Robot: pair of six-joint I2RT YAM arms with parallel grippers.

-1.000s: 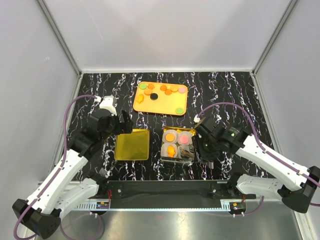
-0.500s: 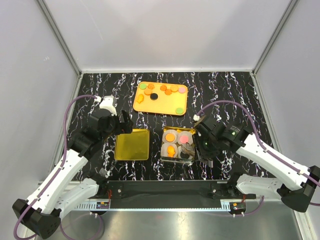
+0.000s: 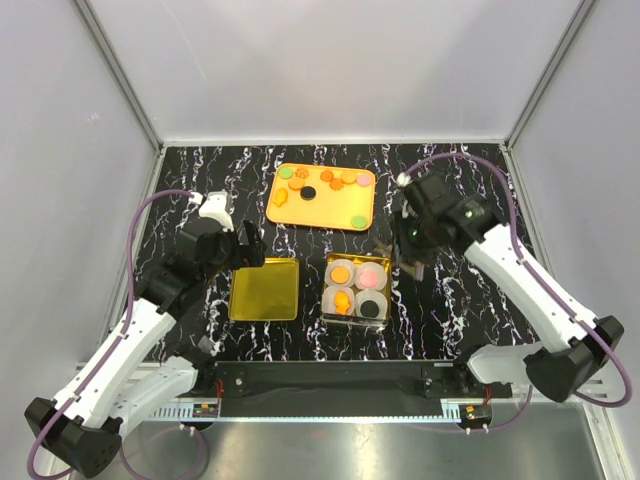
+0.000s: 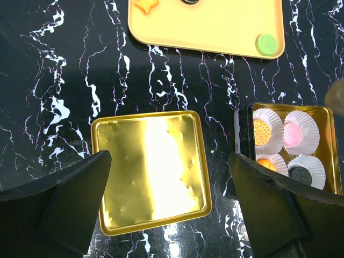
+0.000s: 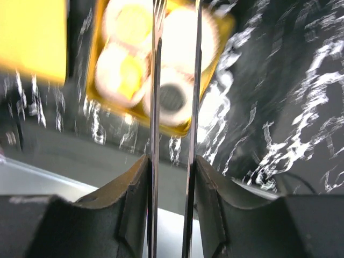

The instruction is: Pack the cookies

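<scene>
Several orange, green and black cookies [image 3: 338,180] lie on the yellow tray [image 3: 325,205]. A gold tin [image 3: 330,290] holds white paper cups with an orange [image 3: 341,273], a pink [image 3: 370,276], another orange [image 3: 343,299] and a black cookie [image 3: 371,309]. My right gripper [image 3: 412,252] hovers right of the tin's far corner, shut on metal tongs [image 5: 157,80] whose blades stand apart with nothing between them; its view is blurred. My left gripper [image 4: 169,161] is open and empty above the gold lid [image 4: 148,166]. The tin [image 4: 242,134] and the tray [image 4: 215,27] also show in the left wrist view.
The gold lid [image 3: 265,290] lies flat left of the tin on the black marbled table. Grey walls close in the back and both sides. A metal rail runs along the near edge.
My right arm has lifted off the tin and swung back with the tongs. The black cookie now lies uncovered in the near right cup. The left arm has not moved.
</scene>
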